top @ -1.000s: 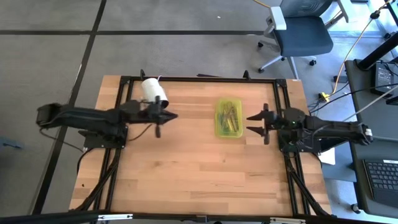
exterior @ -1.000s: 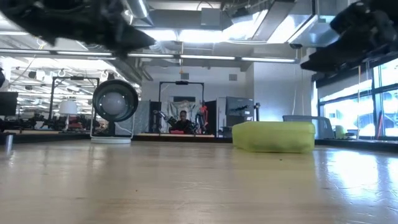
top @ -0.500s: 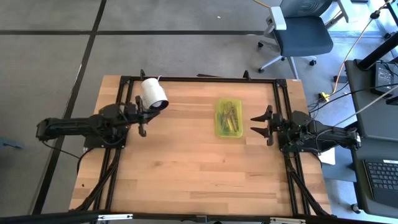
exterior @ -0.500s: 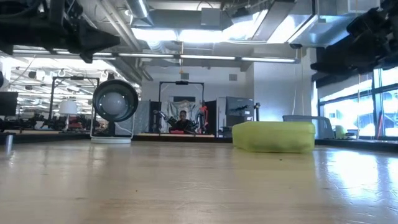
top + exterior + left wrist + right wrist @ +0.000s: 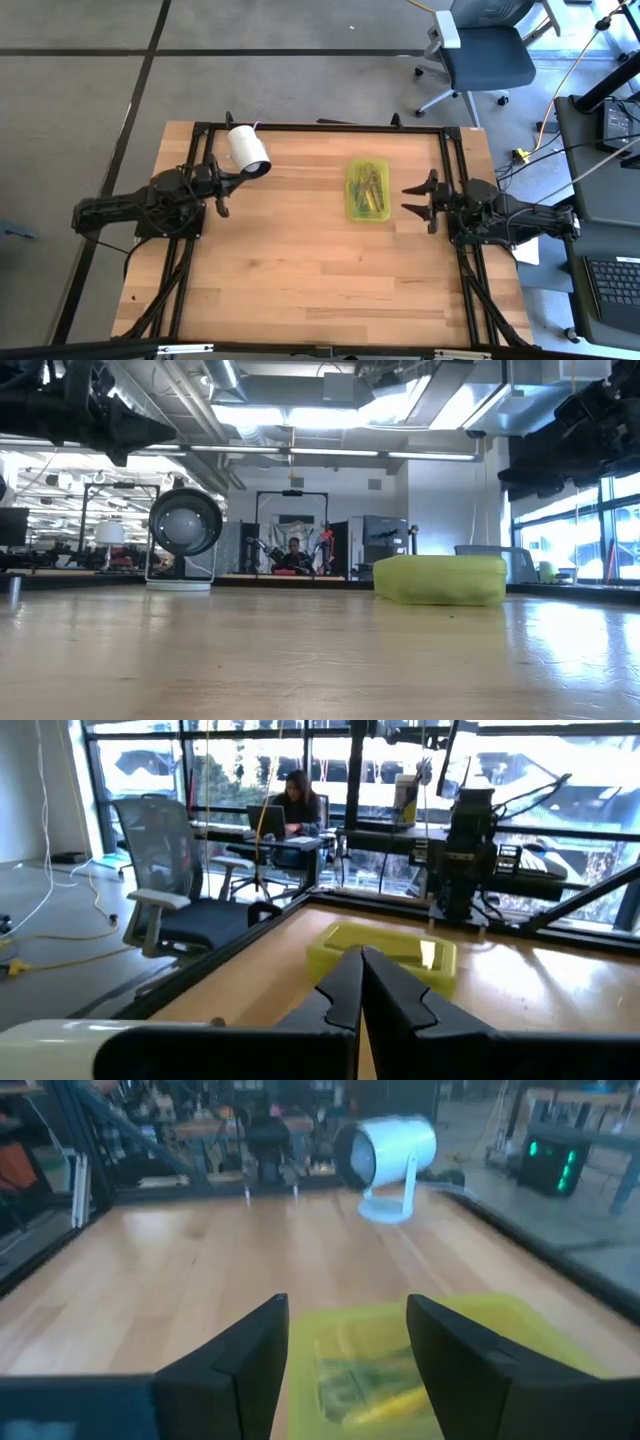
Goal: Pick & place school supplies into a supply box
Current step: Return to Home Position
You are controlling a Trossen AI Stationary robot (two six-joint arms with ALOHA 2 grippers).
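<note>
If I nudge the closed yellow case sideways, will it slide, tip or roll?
Probably slides: the yellow case sits flat and low on the smooth wooden table, so tipping looks unlikely. Likely light, thin translucent plastic; the pencils seen through its lid may rattle.

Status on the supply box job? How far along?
Done: the supply box lies closed, with pencils showing through its lid; no loose supplies are in view. In hand: nothing is held. The left pincer is shut and empty, and the right pincer is open beside the box. Left: apparently only parking both arms.
</note>
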